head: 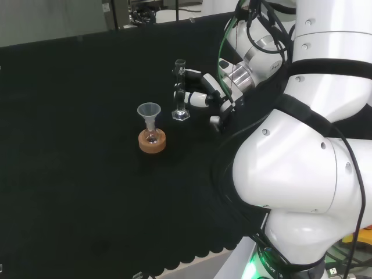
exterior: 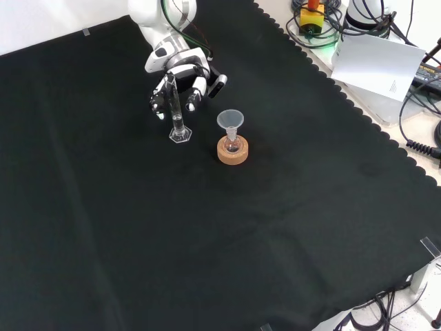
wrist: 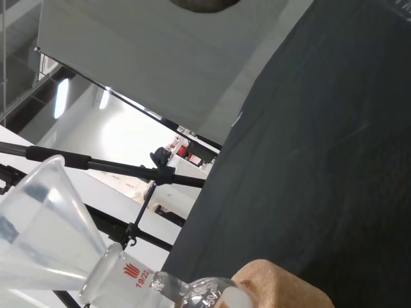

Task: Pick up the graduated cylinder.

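The graduated cylinder (head: pixel 179 87) is a slim clear tube that stands upright on its hexagonal foot on the black cloth, near the middle in the head view. In the front view the graduated cylinder (exterior: pixel 176 109) is at the upper left. The hand (head: pixel 208 93) comes from the right in the head view, its fingers (head: pixel 189 75) stretched out to the tube's upper part and its thumb lower and apart from it. In the front view the hand (exterior: pixel 185 72) is behind the tube, with fingers (exterior: pixel 159 102) on both sides of it. I cannot tell whether they touch the glass.
A small round flask with a clear funnel (head: pixel 149 110) in its neck sits on a cork ring (head: pixel 152 141), left of and nearer than the cylinder in the head view. The funnel (wrist: pixel 45 218) and cork ring (wrist: pixel 282 285) are close in the wrist view. The white arm links (head: pixel 302 163) rise at right.
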Controlling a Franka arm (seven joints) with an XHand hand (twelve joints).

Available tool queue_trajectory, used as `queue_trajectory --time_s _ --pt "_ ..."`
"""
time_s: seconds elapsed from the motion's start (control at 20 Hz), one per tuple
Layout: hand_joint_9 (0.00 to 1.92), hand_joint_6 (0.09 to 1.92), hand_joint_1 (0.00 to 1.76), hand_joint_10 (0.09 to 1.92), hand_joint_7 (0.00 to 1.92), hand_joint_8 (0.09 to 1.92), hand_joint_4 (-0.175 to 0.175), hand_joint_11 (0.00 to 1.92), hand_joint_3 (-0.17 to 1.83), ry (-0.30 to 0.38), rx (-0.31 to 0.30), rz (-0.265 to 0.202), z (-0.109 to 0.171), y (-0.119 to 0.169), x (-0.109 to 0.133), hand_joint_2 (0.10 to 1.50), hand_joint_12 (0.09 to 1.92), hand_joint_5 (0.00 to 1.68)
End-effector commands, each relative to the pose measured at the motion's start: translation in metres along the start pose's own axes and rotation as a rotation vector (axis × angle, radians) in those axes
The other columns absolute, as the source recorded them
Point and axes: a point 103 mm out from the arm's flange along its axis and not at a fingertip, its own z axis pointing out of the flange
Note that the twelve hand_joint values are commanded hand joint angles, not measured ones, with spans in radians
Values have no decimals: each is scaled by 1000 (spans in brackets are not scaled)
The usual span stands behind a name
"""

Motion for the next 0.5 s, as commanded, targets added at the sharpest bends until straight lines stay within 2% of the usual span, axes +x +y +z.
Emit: queue_trajectory --time_s 0.05,0.5 --pt "706 98 1052 536 494 620 -29 454 -175 6 -4 1 3 1 -1 1008 1271 605" --pt "797 179 1066 475 540 596 -31 539 -175 17 -39 3 3 1 -3 1024 1215 626"
